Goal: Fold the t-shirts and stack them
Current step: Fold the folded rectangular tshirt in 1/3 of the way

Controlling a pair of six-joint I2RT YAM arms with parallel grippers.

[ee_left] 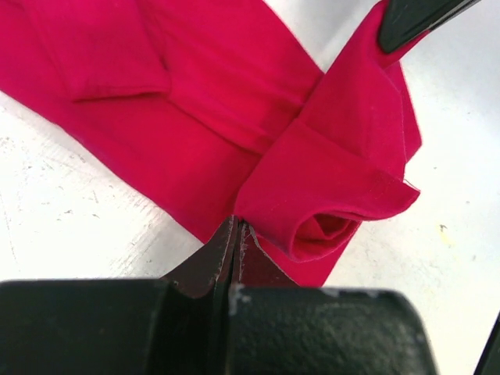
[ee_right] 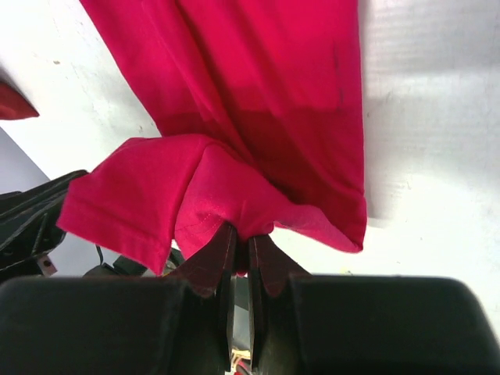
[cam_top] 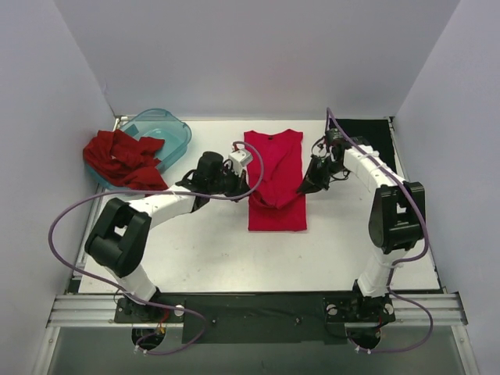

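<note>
the left gripper is shut tight. it pinches the edge of the pink shirt. just past its tips, a little to the right, the cloth is curled over into a small roll with a hole in the middle. further out from the tips, and off to their left, the shirt lies flat on the white table.

the right gripper is shut tight too. it pinches a bunched-up bit of the same pink shirt. a loose flap of cloth hangs to the left of its tips. the long flat part of the shirt goes away in front of them.

from above, the pink shirt sits between the two grippers. the left gripper is at one side of it and the right gripper is at the other side. the cloth between them is pulled up in a fold. the two grippers are near each other, and each one shows in the other's wrist view.

a dark red shirt is well apart from the left gripper, on its far outer side. it is all crumpled and lies partly over the rim of a blue tub.
</note>
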